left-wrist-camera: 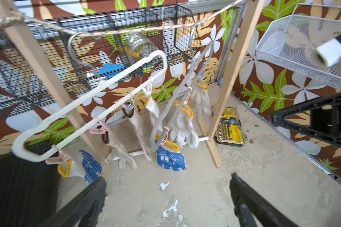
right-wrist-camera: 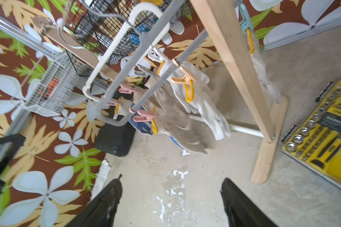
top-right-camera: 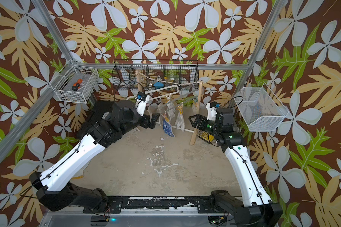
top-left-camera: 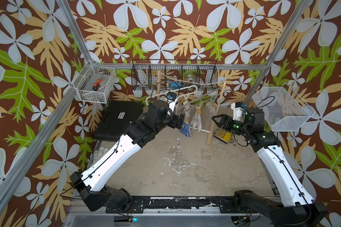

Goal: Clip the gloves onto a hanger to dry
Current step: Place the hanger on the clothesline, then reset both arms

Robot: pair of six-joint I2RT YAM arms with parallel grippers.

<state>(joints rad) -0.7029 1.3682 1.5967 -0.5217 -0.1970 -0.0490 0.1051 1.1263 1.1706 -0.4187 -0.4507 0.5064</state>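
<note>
Now, left tool point(left-wrist-camera: 166, 176) and right tool point(right-wrist-camera: 171, 178) gape empty; a loose glove point(top-left-camera: 99, 151) lies at the worktop's point(top-left-camera: 185, 167) left edge, beneath the left arm point(top-left-camera: 114, 157).

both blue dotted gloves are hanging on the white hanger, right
Not quite. Only one blue-dotted glove hangs on the white hanger; the second blue-dotted glove is clipped to the grey hanger next to it. The left wrist view shows this most clearly.

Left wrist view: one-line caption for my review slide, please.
Open, empty left gripper faces gloves clipped to a white hanger and a grey hanger hung on a rope.
</note>
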